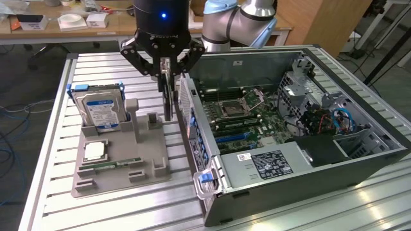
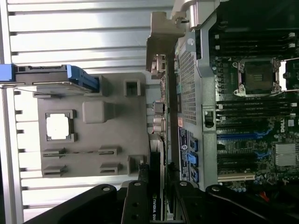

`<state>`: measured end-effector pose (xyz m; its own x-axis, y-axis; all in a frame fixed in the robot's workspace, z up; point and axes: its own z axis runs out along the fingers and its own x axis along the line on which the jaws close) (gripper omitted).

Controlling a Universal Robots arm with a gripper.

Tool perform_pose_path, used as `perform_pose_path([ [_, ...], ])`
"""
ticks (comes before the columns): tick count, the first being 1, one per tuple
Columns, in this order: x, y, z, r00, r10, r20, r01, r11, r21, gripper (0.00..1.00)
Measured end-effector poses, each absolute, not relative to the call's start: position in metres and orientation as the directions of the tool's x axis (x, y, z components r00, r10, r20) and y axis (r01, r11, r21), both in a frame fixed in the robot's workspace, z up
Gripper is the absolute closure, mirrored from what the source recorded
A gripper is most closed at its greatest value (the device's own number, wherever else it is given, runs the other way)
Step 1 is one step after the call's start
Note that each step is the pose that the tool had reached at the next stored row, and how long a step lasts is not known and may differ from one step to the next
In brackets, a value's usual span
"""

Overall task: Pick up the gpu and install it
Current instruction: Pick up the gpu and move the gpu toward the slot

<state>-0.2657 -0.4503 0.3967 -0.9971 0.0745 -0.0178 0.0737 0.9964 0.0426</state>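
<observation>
Ribbed aluminium table [image 1: 128, 211] carries a grey parts fixture [image 1: 122, 163] at lower left of the exterior view and an open computer case [image 1: 289, 192] at right. Upper centre, the gripper [image 1: 167, 72] has its 2 fingers partly closed, pinching the gpu [image 1: 168, 98], which hangs upright and edge-on between fixture and case wall, near 1 blue-labelled hard drive [image 1: 99, 113]

I see a silver hard drive with a blue label [image 1: 99, 108] standing upright at one end of a grey holder tray [image 1: 153, 150]. A square processor chip [image 1: 94, 150] lies flat in its recess, with a slim memory stick [image 1: 109, 165] just beside it. All of it sits on the slatted aluminium table [image 1: 83, 72].
</observation>
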Motion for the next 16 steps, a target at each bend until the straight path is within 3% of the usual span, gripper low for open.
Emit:
perform_pose_path([
  [16, -0.264, -0.449, 0.420, -0.997, 0.075, -0.019, 0.074, 0.996, 0.043, 0.74],
])
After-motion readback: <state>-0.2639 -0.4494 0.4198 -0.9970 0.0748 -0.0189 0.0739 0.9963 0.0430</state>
